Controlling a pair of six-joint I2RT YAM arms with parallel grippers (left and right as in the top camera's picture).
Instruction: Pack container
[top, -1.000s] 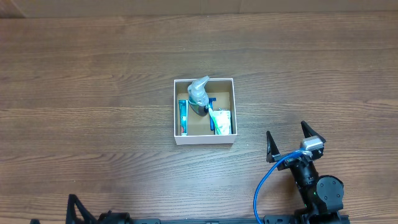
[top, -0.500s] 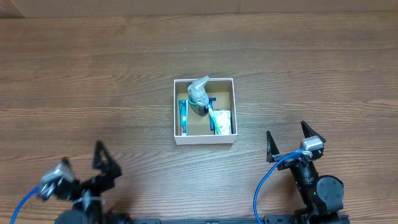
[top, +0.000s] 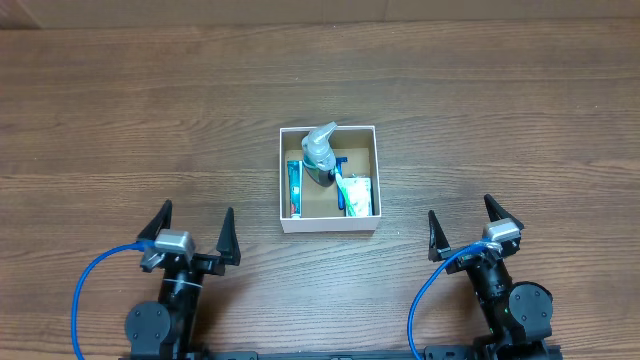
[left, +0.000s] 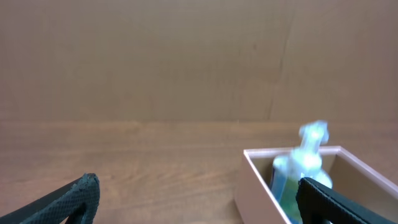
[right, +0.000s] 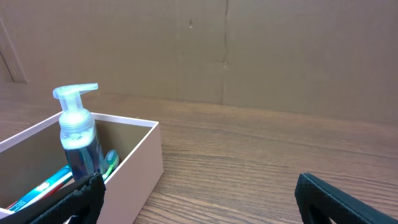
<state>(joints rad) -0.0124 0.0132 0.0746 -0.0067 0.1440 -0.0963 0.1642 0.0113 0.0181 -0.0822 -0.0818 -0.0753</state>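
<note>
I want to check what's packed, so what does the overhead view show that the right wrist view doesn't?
Only the overhead shows the left gripper, open, and the white packet against the right wall of the container. Only the right wrist shows the pump bottle from the side, upright and rising above the walls. Both show the container, the bottle and the open right gripper.

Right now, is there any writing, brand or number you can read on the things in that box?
No text can be read in any view.
Tube at the left of the container: coloured print, too small to read.
Packet at the right: green and white print, too small to read.
Pump bottle: no label text can be made out; blurred in the left wrist view.
</note>
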